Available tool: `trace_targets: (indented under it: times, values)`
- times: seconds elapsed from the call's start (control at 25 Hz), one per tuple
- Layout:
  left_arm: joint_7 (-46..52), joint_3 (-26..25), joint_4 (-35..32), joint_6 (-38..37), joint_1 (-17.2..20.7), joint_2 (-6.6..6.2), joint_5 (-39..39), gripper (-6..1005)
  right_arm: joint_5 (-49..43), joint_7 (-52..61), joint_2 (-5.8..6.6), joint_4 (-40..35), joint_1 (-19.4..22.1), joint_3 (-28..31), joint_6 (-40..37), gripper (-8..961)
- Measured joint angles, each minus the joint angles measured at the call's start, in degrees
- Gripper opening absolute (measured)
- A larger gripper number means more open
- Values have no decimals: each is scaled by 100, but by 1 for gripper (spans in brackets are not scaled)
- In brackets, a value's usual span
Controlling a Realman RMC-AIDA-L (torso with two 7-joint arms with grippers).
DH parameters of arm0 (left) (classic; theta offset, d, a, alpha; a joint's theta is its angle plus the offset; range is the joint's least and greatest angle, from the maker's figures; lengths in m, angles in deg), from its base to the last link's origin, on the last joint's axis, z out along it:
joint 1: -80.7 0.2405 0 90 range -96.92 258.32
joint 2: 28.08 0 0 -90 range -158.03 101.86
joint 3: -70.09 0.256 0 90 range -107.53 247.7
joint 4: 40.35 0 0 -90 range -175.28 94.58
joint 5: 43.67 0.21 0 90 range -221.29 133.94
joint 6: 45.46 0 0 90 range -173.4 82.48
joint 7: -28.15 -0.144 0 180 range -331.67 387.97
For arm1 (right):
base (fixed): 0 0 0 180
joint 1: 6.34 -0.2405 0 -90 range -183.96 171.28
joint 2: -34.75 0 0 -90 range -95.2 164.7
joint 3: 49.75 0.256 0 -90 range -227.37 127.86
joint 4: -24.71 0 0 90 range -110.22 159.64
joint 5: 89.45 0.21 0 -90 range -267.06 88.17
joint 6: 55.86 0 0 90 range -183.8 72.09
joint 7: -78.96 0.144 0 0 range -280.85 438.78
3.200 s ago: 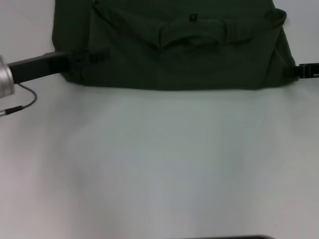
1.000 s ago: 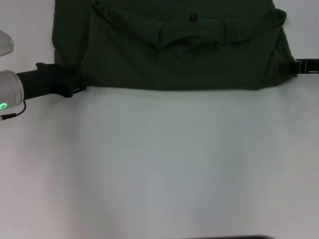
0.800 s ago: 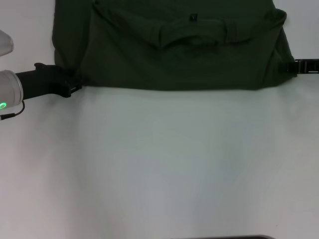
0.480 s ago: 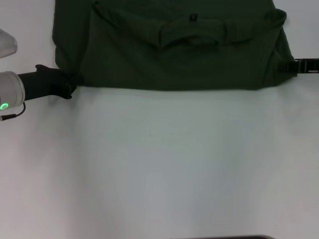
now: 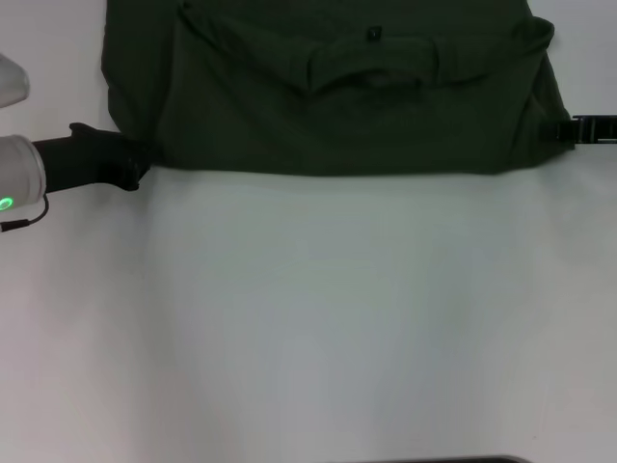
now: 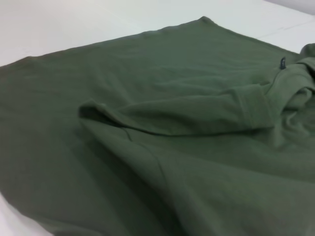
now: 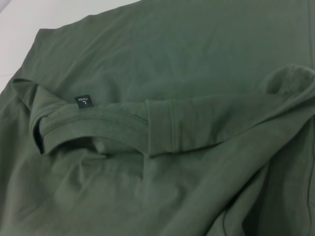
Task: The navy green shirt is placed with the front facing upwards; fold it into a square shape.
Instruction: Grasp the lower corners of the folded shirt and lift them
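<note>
Dark green shirt (image 5: 337, 96) spread across the top of the frame on a white counter (image 5: 318, 318), sleeves folded in over the collar. Left claw (image 5: 135, 166) at the shirt's lower-left corner; right claw (image 5: 564, 132) touching the right edge. Grip unclear on both.

Head view looks forward and down from above, taking in mostly bare table (image 5: 318, 318) with the shirt (image 5: 337, 96) far at the top. Both wrist views sit low and close, skimming the shirt from opposite sides; all three share its collar (image 7: 88, 123) area.
</note>
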Motion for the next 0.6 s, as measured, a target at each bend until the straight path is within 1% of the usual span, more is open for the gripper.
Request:
trace_targets:
  times: [0.16,0.28,0.36,0.44,0.6]
  values:
    - [99,-36,-153,-412,75,-97,-3,52,0,-10,0,0,25,71,-25,24]
    - [207,-42,-219,-559,140,-193,-5,54,0,-29,0,-3,56,138,-42,24]
    - [231,-34,-222,-608,164,-231,-4,55,0,-44,0,-4,71,141,-43,24]
    - [229,-15,-223,-614,172,-227,0,56,0,-67,0,-5,83,144,-44,24]
    - [212,-25,-285,-582,178,-142,3,59,2,-75,0,-13,88,150,-44,24]
